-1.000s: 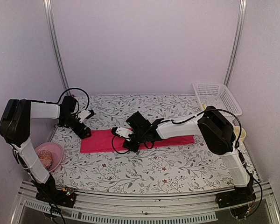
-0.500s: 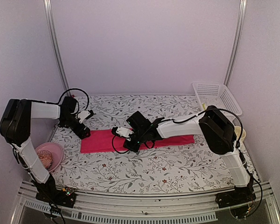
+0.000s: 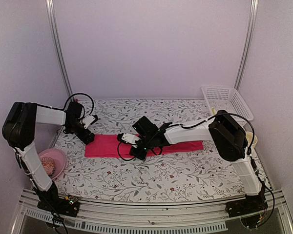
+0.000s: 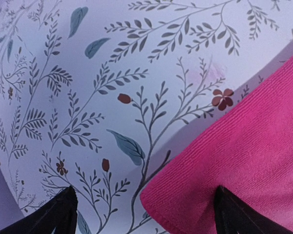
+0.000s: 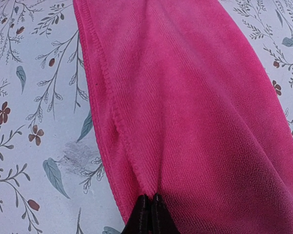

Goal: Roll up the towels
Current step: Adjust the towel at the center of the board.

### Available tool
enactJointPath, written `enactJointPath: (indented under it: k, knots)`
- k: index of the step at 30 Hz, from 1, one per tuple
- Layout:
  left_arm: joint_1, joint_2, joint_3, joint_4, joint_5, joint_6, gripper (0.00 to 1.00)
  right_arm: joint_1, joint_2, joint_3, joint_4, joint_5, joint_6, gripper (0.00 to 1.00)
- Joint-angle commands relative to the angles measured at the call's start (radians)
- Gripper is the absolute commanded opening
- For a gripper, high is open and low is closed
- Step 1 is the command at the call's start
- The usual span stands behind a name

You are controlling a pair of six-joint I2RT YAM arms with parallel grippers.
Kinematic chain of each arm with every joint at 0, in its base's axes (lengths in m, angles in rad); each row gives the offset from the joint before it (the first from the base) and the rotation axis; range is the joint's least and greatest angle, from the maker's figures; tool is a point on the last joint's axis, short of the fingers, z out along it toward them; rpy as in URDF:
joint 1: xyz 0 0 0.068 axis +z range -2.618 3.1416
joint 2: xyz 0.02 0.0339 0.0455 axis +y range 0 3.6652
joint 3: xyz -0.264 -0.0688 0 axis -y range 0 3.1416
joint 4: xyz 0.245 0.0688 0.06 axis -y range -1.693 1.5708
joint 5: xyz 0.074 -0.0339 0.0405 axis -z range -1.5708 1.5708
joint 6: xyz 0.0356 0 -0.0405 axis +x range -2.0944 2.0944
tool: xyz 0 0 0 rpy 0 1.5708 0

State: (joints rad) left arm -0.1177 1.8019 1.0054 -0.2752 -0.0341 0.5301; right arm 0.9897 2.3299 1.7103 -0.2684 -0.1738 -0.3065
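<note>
While your left gripper (image 3: 87,137), jaws wide, has edged toward the left end of the pink towel (image 3: 103,146) lying flat on the table (image 3: 185,170), your right gripper (image 5: 150,217) has pinched shut on a fold of it, the arm hiding the towel's middle.

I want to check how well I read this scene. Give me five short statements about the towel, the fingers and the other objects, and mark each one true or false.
1. The bright pink cloth towel lies as a long strip on the floral tablecloth. True.
2. The right fingers are wide open. False: they are shut, pinching the towel's edge.
3. The left fingers stand open at a corner of the towel. True.
4. The white plastic basket stands at the near left. False: it is at the far right corner.
5. The round pink bowl rests on the towel. False: it sits apart, at the near left edge.
</note>
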Motion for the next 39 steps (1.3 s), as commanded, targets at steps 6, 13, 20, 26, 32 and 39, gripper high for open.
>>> enactJointPath:
  k: [6,13,20,26,32,39]
  knots:
    - [-0.001,0.059,-0.021,0.02,-0.124,0.017,0.97,0.007,-0.047,0.034,-0.023,-0.052,0.021,0.03]
    - [0.001,0.022,-0.021,-0.05,-0.053,0.03,0.97,0.01,-0.049,0.038,-0.024,-0.072,0.031,0.03]
    - [0.0,-0.031,-0.043,-0.085,-0.04,0.045,0.97,0.019,-0.047,0.046,-0.024,-0.081,0.036,0.04]
    - [0.005,-0.03,-0.042,-0.104,-0.052,0.051,0.97,0.024,-0.026,0.055,-0.055,-0.071,0.036,0.08]
    - [0.02,-0.042,-0.025,-0.133,-0.044,0.056,0.97,0.029,-0.023,0.059,-0.091,-0.067,0.031,0.26]
    - [0.042,-0.113,0.032,-0.213,0.048,0.064,0.97,-0.009,-0.109,0.041,-0.101,-0.039,0.065,0.33]
